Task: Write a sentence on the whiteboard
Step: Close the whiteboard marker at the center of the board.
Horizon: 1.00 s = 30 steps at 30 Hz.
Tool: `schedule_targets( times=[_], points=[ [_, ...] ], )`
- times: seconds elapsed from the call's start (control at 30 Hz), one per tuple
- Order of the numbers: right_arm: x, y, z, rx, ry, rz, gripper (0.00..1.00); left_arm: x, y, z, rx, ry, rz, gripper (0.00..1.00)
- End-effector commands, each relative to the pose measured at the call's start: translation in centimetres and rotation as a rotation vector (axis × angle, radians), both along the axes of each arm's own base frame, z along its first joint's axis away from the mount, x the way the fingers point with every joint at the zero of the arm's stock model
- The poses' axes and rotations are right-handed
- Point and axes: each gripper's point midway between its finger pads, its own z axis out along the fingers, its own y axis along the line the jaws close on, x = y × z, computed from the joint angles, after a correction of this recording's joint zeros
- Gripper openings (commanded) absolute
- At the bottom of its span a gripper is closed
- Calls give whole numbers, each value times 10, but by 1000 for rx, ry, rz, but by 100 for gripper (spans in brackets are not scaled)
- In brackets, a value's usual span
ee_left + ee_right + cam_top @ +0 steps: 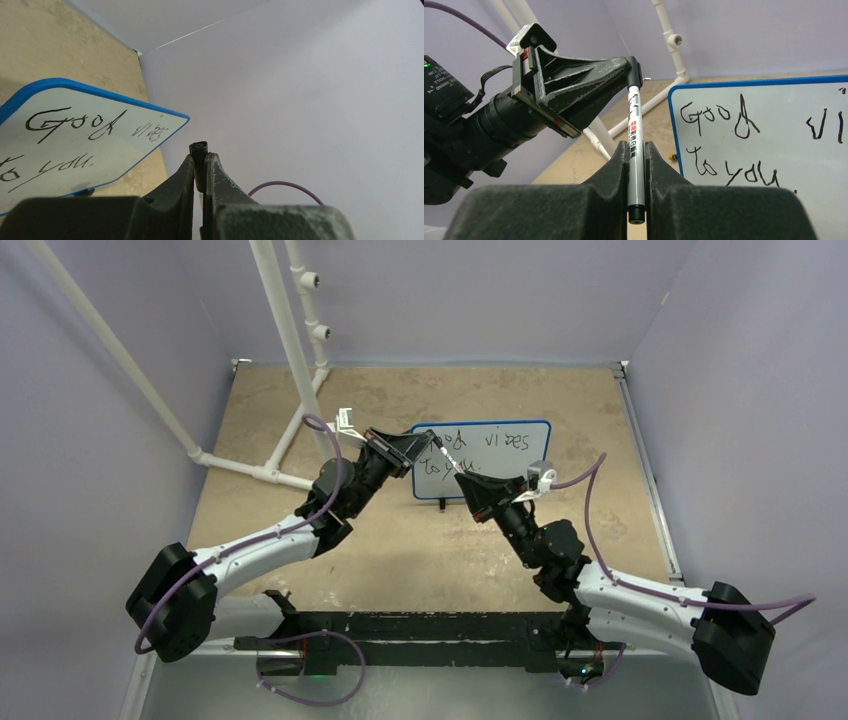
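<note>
The marker (pixel 634 135) is clamped by its white barrel between the fingers of the right gripper (pixel 636 150). Its black cap (pixel 637 75) is pinched tight at the tip of the left gripper (pixel 200 159), so one pen is gripped from both ends. In the top view the left gripper is seen at about 10 o'clock from the right one, with the pen bridging the gap near the board's 9 o'clock edge. The whiteboard (pixel 520 475) is stood upright on the table (pixel 600 440), at 12 o'clock from the arm bases. The sentence (pixel 743 125) is already laid out on it in two lines, "Good vibes" above "to you." The writing is therefore judged done, and the step in hand is taken to be the recapping of the pen, though whether the cap is fully seated cannot be told. A straight push along the barrel is called for next, with both grips held firm.
</note>
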Motion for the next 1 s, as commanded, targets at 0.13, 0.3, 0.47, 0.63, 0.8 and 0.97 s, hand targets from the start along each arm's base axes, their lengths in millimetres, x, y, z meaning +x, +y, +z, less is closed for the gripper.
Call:
schedule_targets(
  times=[0.13,0.3,0.47,0.63,0.8,0.97],
  points=[
    [1,-6,52,128,-93,-22,0,-17,-15,1,78,-52,-65,0],
    [0,-6,51,137,-108,-21,0,-24,-29,10,72,-86,-141,0],
    [6,-13,57,152,-142,-74,0,-34,-39,15,52,-104,-221,0],
    [9,-20,67,180,-188,-125,0,-45,-48,19,76,-128,-300,0],
    [5,-24,77,220,-209,-119,0,-56,-50,28,157,-189,-351,5],
    [1,-29,77,235,-203,-115,0,-59,-43,54,284,-289,-332,33]
  ],
)
